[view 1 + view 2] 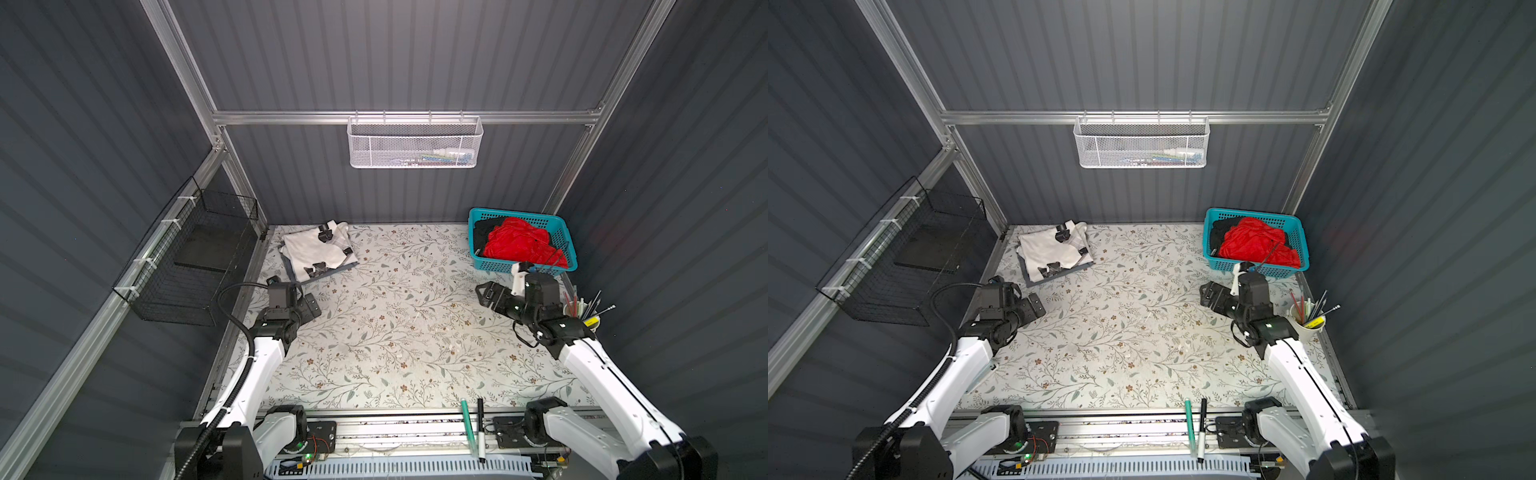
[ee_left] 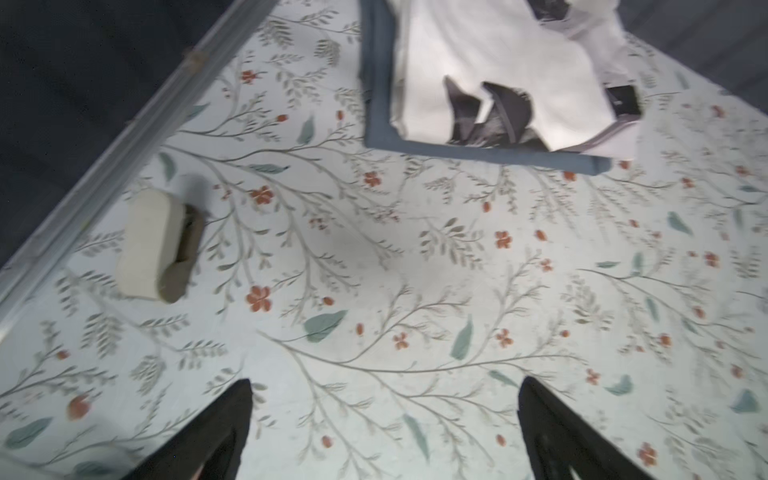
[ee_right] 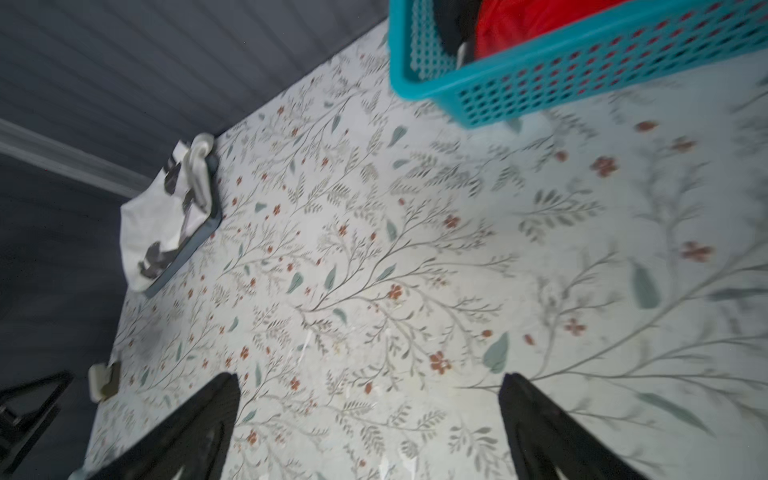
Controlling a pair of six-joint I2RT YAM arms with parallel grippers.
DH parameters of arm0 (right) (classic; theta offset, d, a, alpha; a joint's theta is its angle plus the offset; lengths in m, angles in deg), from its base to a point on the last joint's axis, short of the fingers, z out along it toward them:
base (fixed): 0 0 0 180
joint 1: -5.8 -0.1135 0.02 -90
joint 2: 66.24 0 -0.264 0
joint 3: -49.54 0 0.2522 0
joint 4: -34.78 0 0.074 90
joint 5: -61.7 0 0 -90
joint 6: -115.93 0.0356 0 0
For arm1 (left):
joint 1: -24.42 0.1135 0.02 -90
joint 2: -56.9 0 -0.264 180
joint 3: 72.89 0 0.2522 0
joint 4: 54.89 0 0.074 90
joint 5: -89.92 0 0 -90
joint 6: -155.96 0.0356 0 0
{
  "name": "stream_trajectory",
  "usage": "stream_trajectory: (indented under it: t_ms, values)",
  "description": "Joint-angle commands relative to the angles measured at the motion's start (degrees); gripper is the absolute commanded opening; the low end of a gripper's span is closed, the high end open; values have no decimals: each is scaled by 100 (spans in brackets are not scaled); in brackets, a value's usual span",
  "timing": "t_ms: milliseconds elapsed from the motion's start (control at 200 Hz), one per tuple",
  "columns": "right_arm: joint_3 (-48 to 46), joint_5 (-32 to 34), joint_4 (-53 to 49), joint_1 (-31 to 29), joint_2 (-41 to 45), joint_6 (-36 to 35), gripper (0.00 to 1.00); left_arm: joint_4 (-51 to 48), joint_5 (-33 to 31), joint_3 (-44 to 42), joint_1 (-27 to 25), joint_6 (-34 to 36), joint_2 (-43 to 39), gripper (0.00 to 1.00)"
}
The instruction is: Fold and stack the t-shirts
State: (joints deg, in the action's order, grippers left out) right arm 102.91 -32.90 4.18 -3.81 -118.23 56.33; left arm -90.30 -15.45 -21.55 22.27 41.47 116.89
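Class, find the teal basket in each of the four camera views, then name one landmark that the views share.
In a top view: the teal basket sits at the back right corner of the table.
In a top view: same back right corner.
Left wrist view: not in it.
Right wrist view: in it, partly cut off by the picture's edge.
Shared landmark: the folded off-white t-shirt, in all four views.

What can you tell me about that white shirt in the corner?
The white shirt is soft, off-white cloth with a few dark black-and-grey patches. It lies folded into a rough rectangle, a little rumpled along its far edge, in the far left corner of the table. It rests on a flat blue-grey tray, whose edge shows along two sides beneath it. Nothing else touches it.
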Motion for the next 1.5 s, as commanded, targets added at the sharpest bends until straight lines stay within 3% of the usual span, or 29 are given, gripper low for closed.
stream_trajectory:
  t_ms: [0,90,190,335,370,405,435,495,550,605,640,670,725,785,846,916,961,1026,1066,1131,1196,1261,1326,1391,1496]
  values:
    - [-304,1258,79,230,249,-657,99,113,-1115,-138,-48,2,33,100]
    - [-740,1722,790,327,361,-1310,99,1046,-1750,-449,-327,586,120,100]
    - [-1487,2059,2346,336,306,-2170,99,3271,-2024,-1260,-708,1672,369,100]
    - [-2343,2107,4226,403,-427,-2422,99,5608,-1759,-1648,-725,2079,1753,100]
    - [-2643,2008,5152,465,-689,-2368,99,6192,-1695,-1594,-725,2306,2139,100]
    - [-2618,1991,5106,471,-688,-2272,99,6322,-1423,-1499,-753,2389,2331,100]
    - [-2732,1695,5362,520,-662,-2327,99,7017,-1107,-1568,-697,2446,2599,100]
    - [-3406,1375,7463,628,-1027,-2277,99,8120,-652,-1616,-583,2590,3384,100]
    - [-3577,1191,8586,838,-1695,-2142,99,8751,-540,-1521,-551,2789,4025,100]
    - [-3456,871,7760,960,-1329,-2070,99,7622,-424,-1358,-506,2469,3648,100]
    - [-3341,773,7164,969,-985,-2108,99,8101,-326,-1431,-422,2511,3827,100]
    - [-3350,626,7308,969,-1004,-2259,99,8451,-327,-1505,-388,2545,3895,100]
    - [-3485,434,7896,924,-1172,-2690,99,7687,-252,-1348,-346,2407,3687,100]
    - [-3591,883,8257,817,-1405,-3023,99,7955,-223,-1284,-321,2472,3864,100]
    - [-3610,1661,8425,819,-1502,-3017,99,7373,-286,-1122,-321,2390,3763,100]
    - [-3512,2169,8386,849,-1589,-3024,99,7663,-338,-1153,-321,2415,3864,100]
    - [-3279,1960,7914,864,-1607,-3036,99,7529,-343,-1140,-329,2397,3818,100]
    - [-2774,1166,7102,897,-1799,-2934,99,7611,-340,-1148,-330,2405,3842,100]
    - [-2731,543,7685,978,-2474,-3093,99,7613,-341,-1148,-332,2416,3846,100]
    - [-2787,641,9392,996,-3602,-3072,99,7574,-334,-1148,-330,2405,3829,100]
    - [-2567,624,7537,1080,-2779,-2915,99,7541,-321,-1122,-330,2407,3837,100]
    - [-2430,514,8302,1096,-3368,-2988,99,7525,-311,-1116,-330,2405,3830,100]
    - [-2193,1114,7038,1083,-2920,-2698,99,7526,-320,-1122,-330,2405,3836,100]
    - [-2343,1390,8049,1076,-3314,-2720,99,7518,-317,-1122,-330,2405,3836,100]
    - [-2251,1394,7423,1075,-3067,-2639,99,7517,-317,-1120,-330,2406,3835,100]
